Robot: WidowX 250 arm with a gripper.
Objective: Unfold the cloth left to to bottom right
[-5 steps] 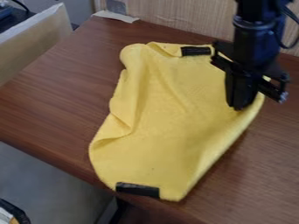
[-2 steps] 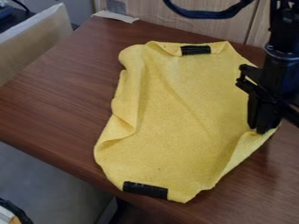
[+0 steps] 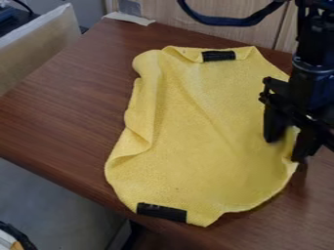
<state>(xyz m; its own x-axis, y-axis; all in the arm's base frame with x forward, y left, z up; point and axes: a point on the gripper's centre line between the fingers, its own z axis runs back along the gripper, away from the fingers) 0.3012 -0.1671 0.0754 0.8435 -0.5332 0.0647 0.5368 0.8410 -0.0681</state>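
The cloth (image 3: 189, 151) is spread on the table (image 3: 58, 102), with folds seen on its left side. Its right edge is partly covered by the gripper (image 3: 284, 149), which is opened, with cloth between its fingers. A cable (image 3: 228, 21) is seen before the wall (image 3: 196, 17).

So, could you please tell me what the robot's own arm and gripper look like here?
The arm is black, with a rounded section ringed by a thin greyish band. A thick, dark cable curves out beside it. The gripper is black too, with two narrow fingers below a wider, angular body.
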